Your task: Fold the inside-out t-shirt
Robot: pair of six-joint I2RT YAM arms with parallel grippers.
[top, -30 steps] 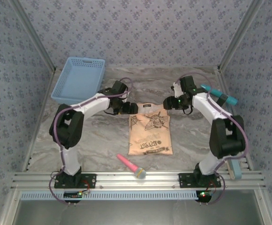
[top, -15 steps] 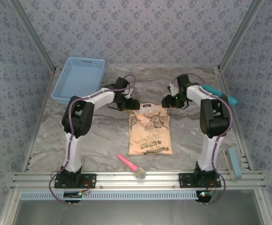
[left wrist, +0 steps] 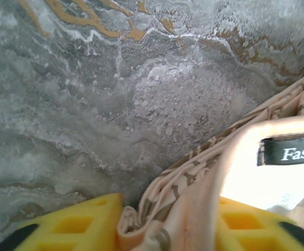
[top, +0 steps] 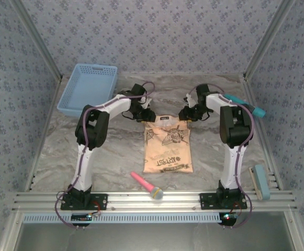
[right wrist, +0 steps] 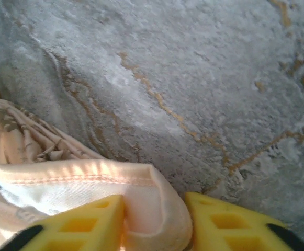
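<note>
Left jaws and right jaws narrowed since earlier, each now pinching far edge of t-shirt (top: 167, 146)

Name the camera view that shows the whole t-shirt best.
Top external: the t-shirt lies there with its full folded outline in sight. Left wrist gives a close bunched corner with the label; right wrist, a close stitched edge.
</note>
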